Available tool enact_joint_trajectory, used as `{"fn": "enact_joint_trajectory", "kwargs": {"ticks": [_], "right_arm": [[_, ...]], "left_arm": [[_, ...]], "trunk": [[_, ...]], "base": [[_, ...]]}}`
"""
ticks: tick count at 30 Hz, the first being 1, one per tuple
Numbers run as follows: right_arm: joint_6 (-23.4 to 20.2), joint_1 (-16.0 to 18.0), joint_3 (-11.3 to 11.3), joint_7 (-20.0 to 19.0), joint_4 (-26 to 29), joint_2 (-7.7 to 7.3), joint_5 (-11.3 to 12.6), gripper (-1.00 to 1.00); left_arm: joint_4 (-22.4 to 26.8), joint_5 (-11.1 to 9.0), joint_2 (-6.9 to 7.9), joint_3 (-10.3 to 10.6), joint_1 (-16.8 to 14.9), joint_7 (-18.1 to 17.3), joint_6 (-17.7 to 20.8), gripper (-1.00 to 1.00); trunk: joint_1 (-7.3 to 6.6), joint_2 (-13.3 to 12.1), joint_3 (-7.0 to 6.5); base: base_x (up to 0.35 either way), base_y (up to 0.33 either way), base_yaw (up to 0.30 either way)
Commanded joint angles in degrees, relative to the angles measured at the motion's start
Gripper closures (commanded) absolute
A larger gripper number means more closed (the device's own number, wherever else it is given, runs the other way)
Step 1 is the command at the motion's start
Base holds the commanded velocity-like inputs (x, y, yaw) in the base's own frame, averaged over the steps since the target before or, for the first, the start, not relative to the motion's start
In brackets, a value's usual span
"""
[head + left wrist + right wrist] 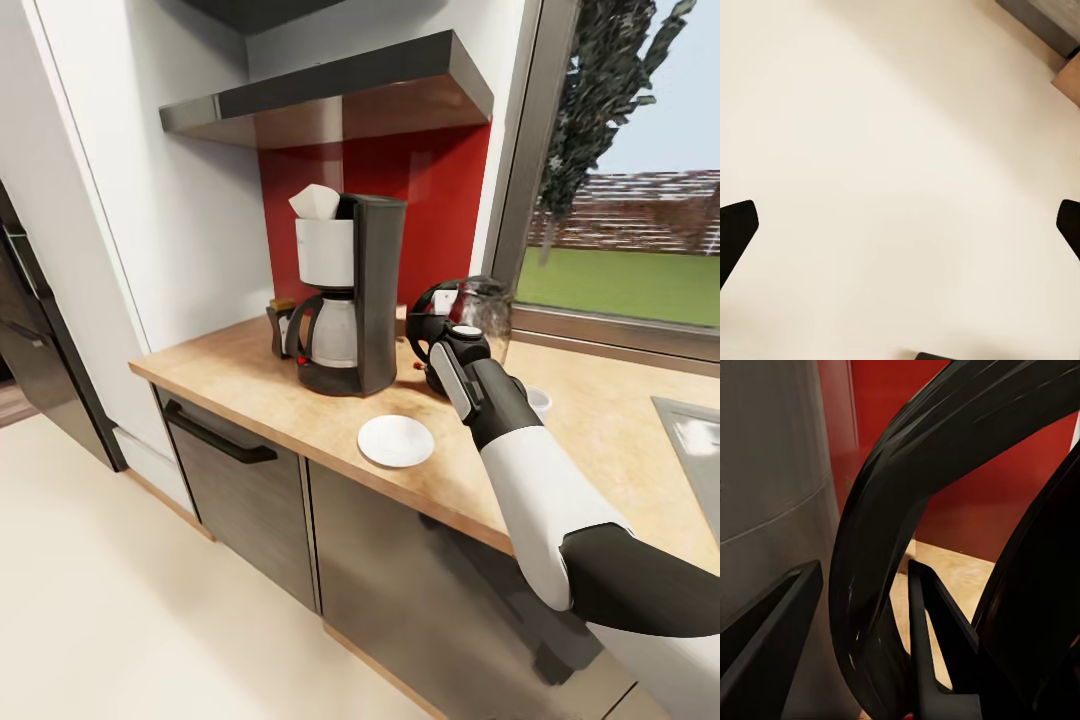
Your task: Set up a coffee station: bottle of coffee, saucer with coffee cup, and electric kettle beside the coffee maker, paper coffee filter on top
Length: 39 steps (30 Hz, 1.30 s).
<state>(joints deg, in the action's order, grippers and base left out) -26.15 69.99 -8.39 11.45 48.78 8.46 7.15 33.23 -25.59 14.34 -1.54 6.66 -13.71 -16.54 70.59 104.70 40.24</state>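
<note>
On the wooden countertop [580, 420] the black coffee maker [350, 300] stood with a paper coffee filter [315, 201] poking from its top, the white saucer [396, 441] lay bare just in front of it, and a coffee cup [540, 402] peeked out behind the right arm. The right gripper [432, 345] had its fingers [934, 637] pinched around the handle [877, 585] of the electric kettle [470, 320] — right of the coffee maker, near it. The left gripper [900, 225] hung spread wide above the pale floor [885, 150].
</note>
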Motion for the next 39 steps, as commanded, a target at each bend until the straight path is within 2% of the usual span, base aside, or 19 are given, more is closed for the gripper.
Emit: {"fn": "enact_joint_trajectory", "kwargs": {"ticks": [1, 9, 12, 19, 23, 39], "right_arm": [[-0.2, 0.1, -0.2, 0.5, 0.1, -0.02, 0.5, 1.0], [-0.2, 0.0, -0.2, 0.5, 0.1, -0.03, 0.5, 1.0], [-0.2, 0.1, -0.2, 0.5, 0.1, -0.02, 0.5, 1.0], [-0.2, 0.1, -0.2, 0.5, 0.1, -0.02, 0.5, 1.0], [-0.2, 0.0, -0.2, 0.5, 0.1, -0.02, 0.5, 1.0], [-0.2, 0.0, -0.2, 0.5, 0.1, -0.02, 0.5, 1.0]], "left_arm": [[0.1, -0.6, -0.01, -0.1, 0.0, -0.5, 0.1, -1.0], [0.1, -0.6, -0.01, -0.1, 0.0, -0.5, 0.1, -1.0], [0.0, -0.6, -0.01, -0.1, 0.0, -0.5, 0.1, -1.0], [0.1, -0.6, -0.01, -0.1, 0.0, -0.5, 0.1, -1.0], [0.1, -0.6, -0.01, -0.1, 0.0, -0.5, 0.1, -1.0], [0.1, -0.6, -0.01, -0.1, 0.0, -0.5, 0.2, -1.0]], "trunk": [[0.22, 0.4, 0.22], [0.44, 0.8, 0.4], [1.1, 2.0, 0.94], [1.1, 2.0, 0.94], [1.98, 3.7, 1.66], [1.98, 3.7, 1.66]], "base": [[0.0, 0.0, 0.0], [0.0, 0.0, 0.0], [0.0, 0.0, 0.0], [0.0, 0.0, 0.0], [0.0, 0.0, 0.0], [0.0, 0.0, 0.0]]}}
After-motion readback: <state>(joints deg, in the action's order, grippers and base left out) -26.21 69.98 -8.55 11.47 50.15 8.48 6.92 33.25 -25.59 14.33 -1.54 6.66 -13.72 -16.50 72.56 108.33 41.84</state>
